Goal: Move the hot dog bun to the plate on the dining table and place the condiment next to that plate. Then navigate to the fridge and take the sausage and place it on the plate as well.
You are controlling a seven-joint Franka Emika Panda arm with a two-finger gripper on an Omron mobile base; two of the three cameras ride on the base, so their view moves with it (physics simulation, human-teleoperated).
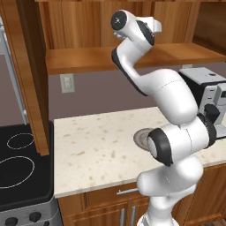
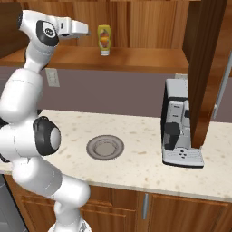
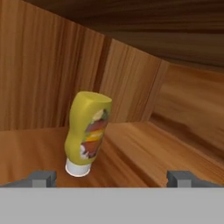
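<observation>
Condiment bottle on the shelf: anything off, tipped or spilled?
Nothing spilled or damaged. The yellow condiment bottle stands cap-down on the wooden shelf, as squeeze bottles often do; it leans slightly in the hand view, which may be camera roll. The gripper is open, short of it. The plate on the counter is bare.

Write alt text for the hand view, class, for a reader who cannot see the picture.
A yellow condiment bottle stands cap-down on a wooden shelf, leaning slightly, with wood panels behind and above it. The open pincer is aimed toward it, its two dark fingertips spread wide at the bottom edge, the bottle just left of centre between them and not yet touched.
</observation>
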